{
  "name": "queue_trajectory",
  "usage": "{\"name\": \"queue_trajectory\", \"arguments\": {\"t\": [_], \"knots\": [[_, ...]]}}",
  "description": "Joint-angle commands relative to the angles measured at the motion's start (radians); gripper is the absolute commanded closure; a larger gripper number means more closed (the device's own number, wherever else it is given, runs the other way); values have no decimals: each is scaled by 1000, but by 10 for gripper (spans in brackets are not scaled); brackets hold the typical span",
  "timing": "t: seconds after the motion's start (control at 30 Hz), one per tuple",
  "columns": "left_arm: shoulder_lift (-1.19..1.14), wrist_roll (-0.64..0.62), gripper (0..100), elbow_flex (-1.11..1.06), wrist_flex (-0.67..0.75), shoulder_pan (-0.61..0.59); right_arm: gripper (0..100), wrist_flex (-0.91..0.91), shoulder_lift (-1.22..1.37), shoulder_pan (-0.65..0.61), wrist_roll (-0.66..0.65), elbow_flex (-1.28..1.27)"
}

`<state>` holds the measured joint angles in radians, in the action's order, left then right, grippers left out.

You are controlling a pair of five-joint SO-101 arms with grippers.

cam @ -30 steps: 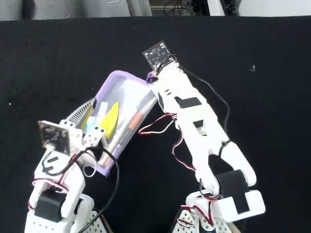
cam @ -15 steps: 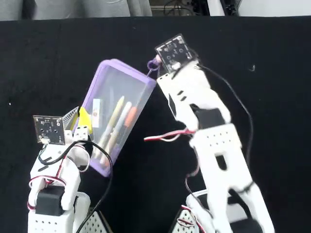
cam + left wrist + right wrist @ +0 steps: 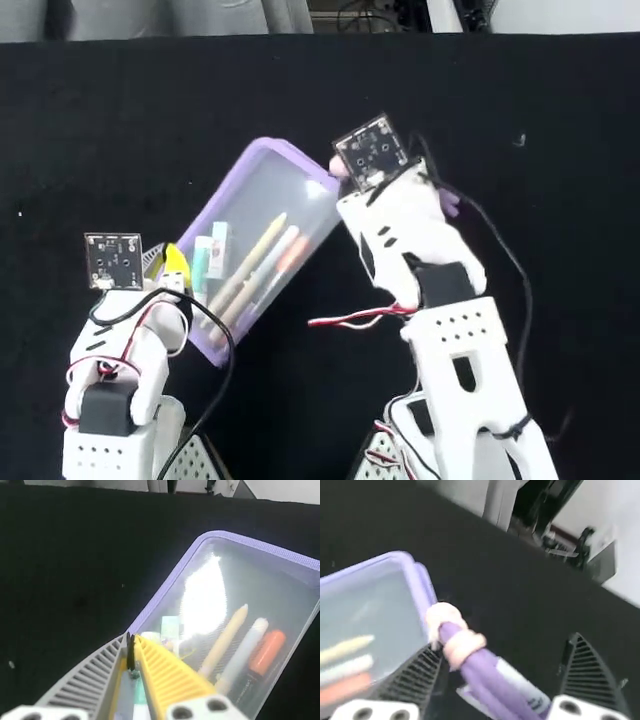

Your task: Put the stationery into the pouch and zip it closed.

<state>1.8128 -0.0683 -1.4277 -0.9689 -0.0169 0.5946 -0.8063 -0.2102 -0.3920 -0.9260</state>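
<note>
So the purple-trimmed clear pouch [image 3: 262,215] lies diagonally on the black surface [image 3: 520,100], with pens [image 3: 262,262] and a small green thing [image 3: 203,262] inside. The left end effector [image 3: 131,652] is clenched on the pouch's near corner. The right end effector [image 3: 502,647] sits at the far corner, released and spread wide, with the purple zip pull [image 3: 457,642] between its jaws.
</note>
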Motion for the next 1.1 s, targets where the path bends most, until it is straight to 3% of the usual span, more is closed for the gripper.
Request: {"name": "queue_trajectory", "arguments": {"t": [0.0,0.3,0.47,0.7,0.83,1.07], "knots": [[8,-9,971,8,-52,-7,673,-2,-36,15,-46,-61],[8,-2,971,-84,-34,-10,673,-58,-42,15,-227,-386],[8,0,971,-116,-14,-12,673,-58,-44,23,-322,-444],[8,0,971,-110,-14,-10,674,-55,-45,75,-315,-369],[8,0,971,-110,-14,-10,680,-55,-45,120,-186,-315],[8,0,971,-111,-14,-10,935,-55,-45,141,-91,-291]]}}
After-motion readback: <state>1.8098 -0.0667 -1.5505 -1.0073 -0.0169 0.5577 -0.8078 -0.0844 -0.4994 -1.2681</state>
